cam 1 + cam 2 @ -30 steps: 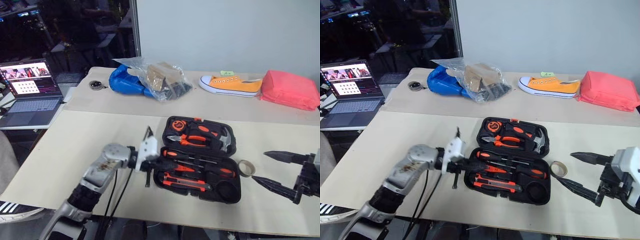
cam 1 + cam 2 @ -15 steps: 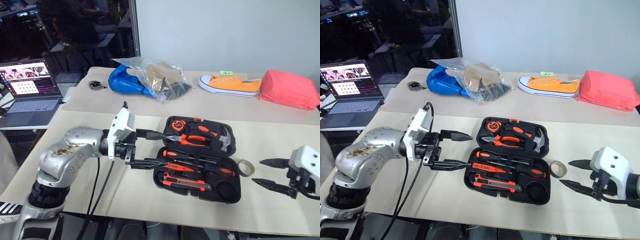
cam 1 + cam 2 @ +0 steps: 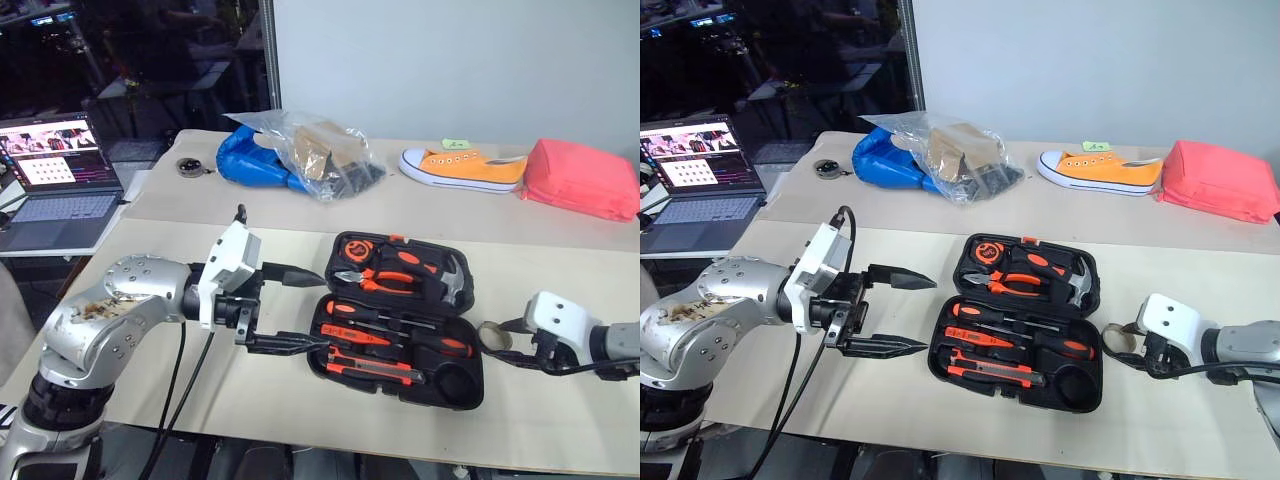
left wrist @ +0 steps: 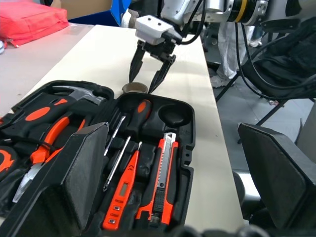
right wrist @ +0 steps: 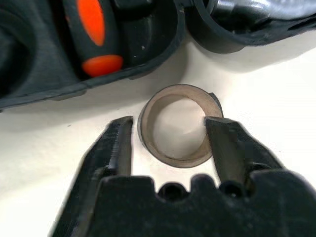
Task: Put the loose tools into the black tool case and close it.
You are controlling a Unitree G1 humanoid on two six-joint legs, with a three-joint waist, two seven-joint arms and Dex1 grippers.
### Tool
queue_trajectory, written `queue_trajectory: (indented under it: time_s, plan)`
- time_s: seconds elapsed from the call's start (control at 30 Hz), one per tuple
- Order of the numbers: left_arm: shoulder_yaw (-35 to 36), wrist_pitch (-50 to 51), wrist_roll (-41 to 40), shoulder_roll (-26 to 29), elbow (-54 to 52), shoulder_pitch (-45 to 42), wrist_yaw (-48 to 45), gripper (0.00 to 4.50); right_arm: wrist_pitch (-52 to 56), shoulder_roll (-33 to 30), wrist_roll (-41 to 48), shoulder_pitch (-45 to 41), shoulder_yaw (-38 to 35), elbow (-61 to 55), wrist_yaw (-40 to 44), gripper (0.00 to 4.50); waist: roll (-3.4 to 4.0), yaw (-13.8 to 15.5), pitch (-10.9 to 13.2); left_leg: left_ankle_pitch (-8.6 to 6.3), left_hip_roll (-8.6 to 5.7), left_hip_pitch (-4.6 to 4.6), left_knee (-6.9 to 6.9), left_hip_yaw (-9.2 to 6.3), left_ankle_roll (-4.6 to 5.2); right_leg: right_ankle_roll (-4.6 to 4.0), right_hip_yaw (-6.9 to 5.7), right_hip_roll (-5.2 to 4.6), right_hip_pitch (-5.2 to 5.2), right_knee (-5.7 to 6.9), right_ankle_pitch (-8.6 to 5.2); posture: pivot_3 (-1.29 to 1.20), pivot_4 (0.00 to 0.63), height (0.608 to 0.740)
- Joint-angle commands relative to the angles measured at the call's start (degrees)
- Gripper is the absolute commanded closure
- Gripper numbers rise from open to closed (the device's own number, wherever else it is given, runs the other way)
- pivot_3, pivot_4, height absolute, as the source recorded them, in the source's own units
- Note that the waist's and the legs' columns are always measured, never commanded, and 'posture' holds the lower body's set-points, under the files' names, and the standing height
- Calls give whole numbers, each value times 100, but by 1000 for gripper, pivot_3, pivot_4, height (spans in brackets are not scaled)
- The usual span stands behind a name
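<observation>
Since a second ago the right gripper has dropped onto the tape roll, a smooth beige ring, fingers straddling it, not pinching yet. Left gripper has lifted, jaws wide, empty. Moulded black tool case lies open; roll sits at its 3 o'clock. No readable writing.
</observation>
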Motion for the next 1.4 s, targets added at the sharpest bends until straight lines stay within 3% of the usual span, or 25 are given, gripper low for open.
queue_trajectory:
  time_s: [0.03,0.13,0.37,0.47,0.63,0.77,1.0,1.4]
  plan:
    - [106,22,-214,57,-207,34,72,0,-224,-124,-3,-109,39,104,185,3401,2,2,-1,0,0,-1,0,0,0,0,0,0,0,0,0,0,150,740]
    - [100,65,-332,68,-241,72,126,0,-219,-122,-25,-149,101,91,228,4461,2,-1,-1,0,0,-1,0,0,0,0,1,-1,0,0,0,0,150,740]
    - [79,-331,-66,-13,-109,225,89,0,222,-230,325,-42,-353,-420,376,4461,9,-17,3,0,1,5,0,1,0,-1,3,1,0,4,0,0,150,740]
    - [194,-755,-251,-408,37,390,-66,0,1060,-334,1056,347,-1210,-1308,746,4461,15,12,6,0,0,2,1,0,0,-1,2,-1,0,3,1,0,150,740]
    - [343,-546,-582,-53,177,540,-600,0,2381,-496,1991,881,-1963,-2977,1004,4461,18,8,5,0,7,-1,-2,-13,0,-6,-12,8,2,3,-2,0,150,740]
    - [395,-648,-531,122,216,715,-792,0,2927,-543,2153,941,-1370,-3916,505,4461,7,-33,12,0,15,5,-5,-11,-1,10,-8,12,4,3,-13,0,150,740]
    - [450,-703,-467,229,215,883,-861,0,3097,-699,1543,886,-185,-3989,-203,4461,-3,-1,18,0,10,2,-4,-4,-1,24,-6,-3,0,-3,-21,0,150,740]
    - [414,-773,-381,193,276,897,-828,0,3306,-668,1427,850,265,-3803,-544,4461,-4,1,18,0,10,-23,-8,-8,-1,11,-9,2,-28,0,-15,0,150,740]
